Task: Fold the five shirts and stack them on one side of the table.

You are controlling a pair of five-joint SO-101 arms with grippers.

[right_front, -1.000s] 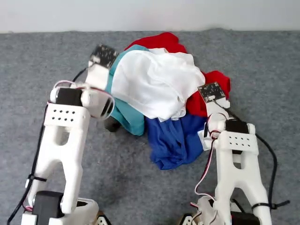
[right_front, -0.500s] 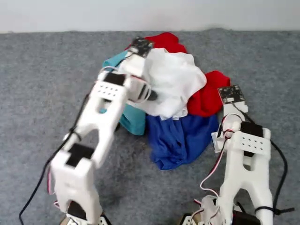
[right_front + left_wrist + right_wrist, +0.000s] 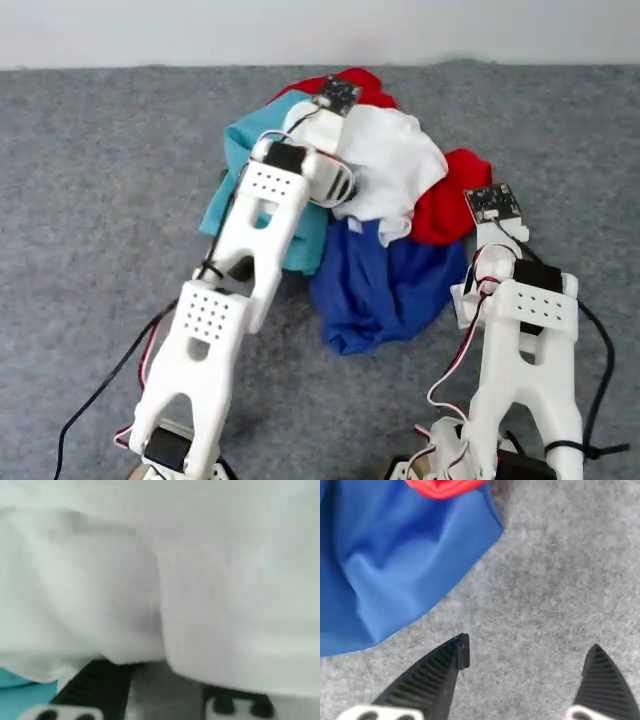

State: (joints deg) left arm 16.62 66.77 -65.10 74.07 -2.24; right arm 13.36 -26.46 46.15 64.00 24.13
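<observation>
Up toward 12 o'clock on the grey tabletop (image 3: pixel 100 200), the shirts sit in one crumpled pile (image 3: pixel 380 215), nothing folded yet. White shirt (image 3: pixel 390 165) is on top, teal shirt (image 3: pixel 235 175) sticks out at 9 o'clock, red shirt (image 3: pixel 445 205) at 3 o'clock, and blue shirt (image 3: pixel 385 290) spills out at 6 o'clock. Another red patch (image 3: pixel 365 82) peeks out at 12 o'clock, can't tell if it's the same shirt. Left arm (image 3: pixel 255 230) is stretched from 7 o'clock right over the teal one, with the left gripper (image 3: pixel 167 690) buried in white fabric, so honestly can't tell if it's got hold of anything. Right gripper (image 3: pixel 529 647) is spread wide over bare tabletop, just off the blue shirt's edge at about 4 o'clock of the pile.
</observation>
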